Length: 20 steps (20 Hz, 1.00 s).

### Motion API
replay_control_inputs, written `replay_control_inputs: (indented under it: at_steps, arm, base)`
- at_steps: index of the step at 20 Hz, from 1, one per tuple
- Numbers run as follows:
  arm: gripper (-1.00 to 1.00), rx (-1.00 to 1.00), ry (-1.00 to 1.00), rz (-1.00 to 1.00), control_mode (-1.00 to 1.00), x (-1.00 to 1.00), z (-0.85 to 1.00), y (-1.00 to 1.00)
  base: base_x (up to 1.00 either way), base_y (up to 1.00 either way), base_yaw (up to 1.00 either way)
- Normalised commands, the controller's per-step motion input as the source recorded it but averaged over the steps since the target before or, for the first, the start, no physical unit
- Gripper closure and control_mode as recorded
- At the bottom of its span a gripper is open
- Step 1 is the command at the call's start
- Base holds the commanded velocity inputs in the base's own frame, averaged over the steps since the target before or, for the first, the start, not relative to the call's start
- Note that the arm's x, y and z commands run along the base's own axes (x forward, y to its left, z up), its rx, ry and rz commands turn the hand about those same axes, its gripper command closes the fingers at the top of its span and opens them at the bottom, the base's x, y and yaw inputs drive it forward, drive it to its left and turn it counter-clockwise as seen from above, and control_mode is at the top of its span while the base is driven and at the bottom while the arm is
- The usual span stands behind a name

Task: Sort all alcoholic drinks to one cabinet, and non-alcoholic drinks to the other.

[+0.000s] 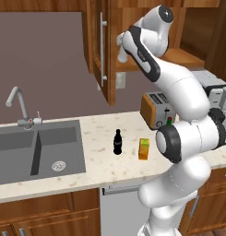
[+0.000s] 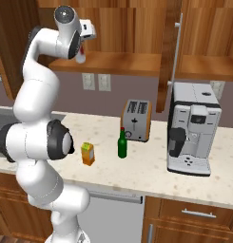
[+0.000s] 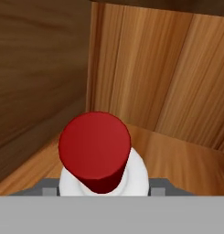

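My gripper point(image 3: 104, 186) is shut on the white bottle with the red cap point(image 3: 95, 151), an alcoholic drink, inside the open upper cabinet. It hangs from the hand point(image 1: 120, 45) just over the wooden shelf point(image 2: 122, 64), its red cap showing. On the counter stand the small black cola bottle point(image 1: 117, 142) and the orange-yellow juice carton point(image 1: 144, 149) point(image 2: 88, 154), the non-alcoholic drinks. The slim dark-green bottle point(image 2: 121, 144) stands in front of the toaster; my arm hides most of it in the left base view.
A toaster point(image 2: 136, 119) and a coffee machine point(image 2: 193, 128) sit at the back of the counter. A double sink point(image 1: 36, 150) with a faucet point(image 1: 20, 103) lies to the left. The cabinet door point(image 1: 101, 46) hangs open beside the hand.
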Motion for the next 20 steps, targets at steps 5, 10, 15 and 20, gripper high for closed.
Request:
replay_control_inputs:
  at_steps: [5,10,15,20]
  arm:
    - [1.00,0.00,0.00,0.00,-1.00,0.38,-0.22,0.00]
    - [1.00,0.00,0.00,0.00,-1.00,0.23,-0.13,0.00]
    - [-1.00,0.00,0.00,0.00,-1.00,0.09,-0.05,0.00]
    - [-1.00,0.00,0.00,0.00,-1.00,0.10,0.00,0.00]
  base:
    - [0.00,0.00,0.00]
    - [0.00,0.00,0.00]
    - [0.00,0.00,0.00]
    - [0.00,0.00,0.00]
